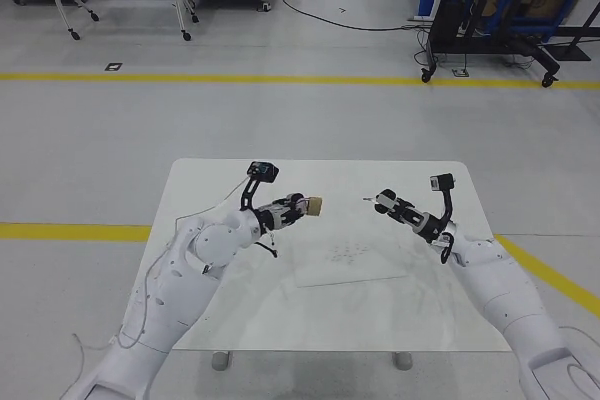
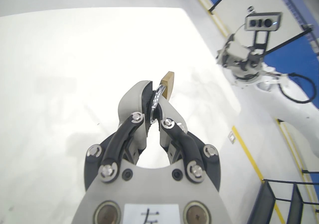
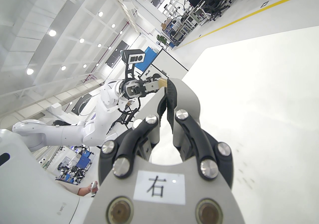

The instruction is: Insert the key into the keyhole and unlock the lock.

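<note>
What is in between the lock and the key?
Nothing. In the top view the gap between the lock and the key is bare air, with only the white table below.

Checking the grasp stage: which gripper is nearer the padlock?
Left. The left gripper is shut on the padlock by its shackle; the right gripper, shut on the key, is apart from it across a gap over the table.

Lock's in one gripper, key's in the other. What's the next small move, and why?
Probably ease the right gripper, shut on the small silver key, toward the brass padlock that the left gripper holds by its shackle: a clear gap separates key and padlock.
</note>
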